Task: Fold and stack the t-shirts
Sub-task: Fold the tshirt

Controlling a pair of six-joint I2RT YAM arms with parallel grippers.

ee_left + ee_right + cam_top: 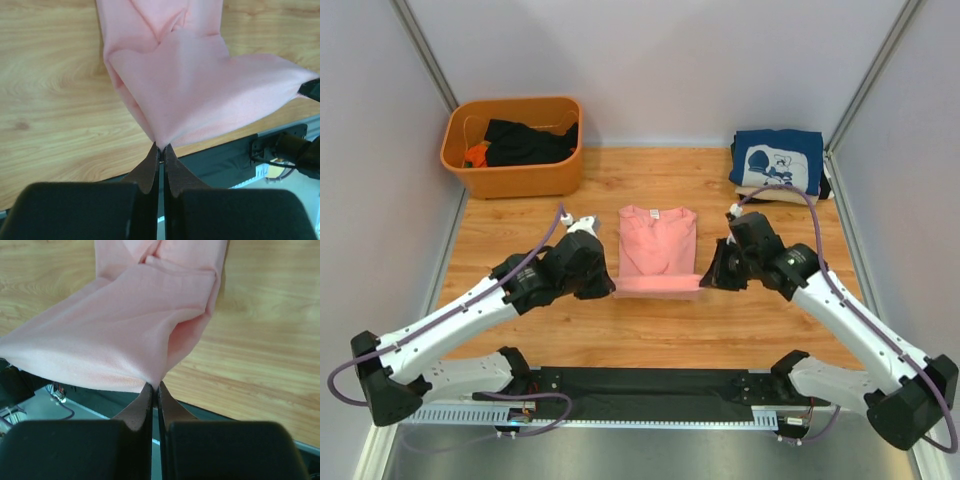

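- The left gripper is pinching the near left corner of the salmon-pink t-shirt, its jaws closed on the cloth.
- The right gripper is clamping the near right corner the same way.
- The shirt is lying mid-worktop, with its near hem lifted.
- The navy printed t-shirt is sitting folded at the far right corner.

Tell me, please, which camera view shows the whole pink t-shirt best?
The top external view: the pink t-shirt is seen there whole, from collar to lifted hem. Each wrist view shows only its near part, a corner pinched by the left gripper or the right gripper, with the far end cut off.
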